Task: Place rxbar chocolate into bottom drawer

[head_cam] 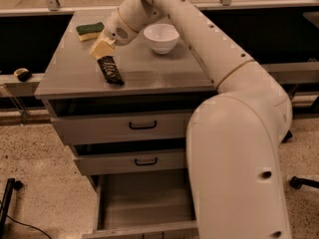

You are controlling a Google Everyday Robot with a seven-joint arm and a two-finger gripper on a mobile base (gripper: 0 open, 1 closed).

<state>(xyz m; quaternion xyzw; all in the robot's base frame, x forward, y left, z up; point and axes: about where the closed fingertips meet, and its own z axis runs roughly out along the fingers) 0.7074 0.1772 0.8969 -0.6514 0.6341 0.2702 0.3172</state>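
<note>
One robot arm (pixel 239 133) over a grey cabinet (pixel 149 68), snack bar (pixel 110 69) at its gripper

Standing in front of the cabinet, I see a thick white arm rise from the lower right, bend, and stretch up and across to the left over the flat grey top. Its gripper (pixel 102 48), cream-coloured, points down over the left part of the top, right at the far end of the snack bar. Whether it is open or closed, and whether it has any hold of the bar, I cannot tell.

The snack bar is flat, in a black wrapper with pale lettering. It slants away from the gripper over the cabinet top, its near end close to the front edge.

Near the back left corner lies a green and yellow sponge (pixel 89 30). A white bowl (pixel 161 36) stands upright just to the right of the gripper, beside the arm.

Under the top, the top drawer (pixel 99 128) and the middle drawer (pixel 109 162) show grey fronts, each with a black handle. Lowest of all, the bottom drawer (pixel 144 198) is pulled out towards me, its plain grey inside showing; the arm hides its right side. A speckled floor (pixel 40 173) spreads to the left.
</note>
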